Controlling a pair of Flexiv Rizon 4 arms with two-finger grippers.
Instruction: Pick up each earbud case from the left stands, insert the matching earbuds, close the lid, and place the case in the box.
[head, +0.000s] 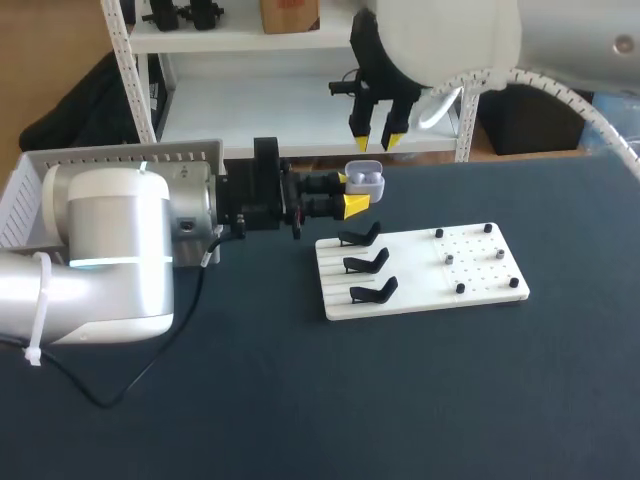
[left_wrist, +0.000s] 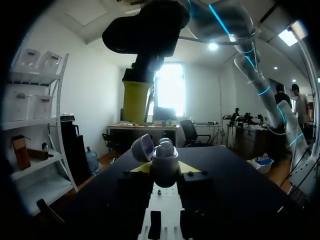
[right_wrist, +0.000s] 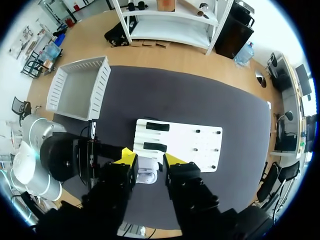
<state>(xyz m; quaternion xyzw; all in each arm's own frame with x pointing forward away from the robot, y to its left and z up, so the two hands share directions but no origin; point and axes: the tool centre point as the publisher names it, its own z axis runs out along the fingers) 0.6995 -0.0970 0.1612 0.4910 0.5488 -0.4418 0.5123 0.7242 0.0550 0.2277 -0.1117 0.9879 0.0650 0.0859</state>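
A: Though not yet closed or boxed, got case (head: 366, 180) pinched in left jaws, raised off surface (head: 450, 400) behind stands (head: 365, 262). With right jaws parted, empty, just above.
B: Late, then. Leaves shutting lid, dropping into box (head: 120, 158).

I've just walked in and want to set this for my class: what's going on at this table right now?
The left gripper is shut on an earbud case with its lid open, held off the table just behind the white board. The right gripper hangs open right above the case. The three black stands on the board are empty. The case is not yet closed or in the white box.
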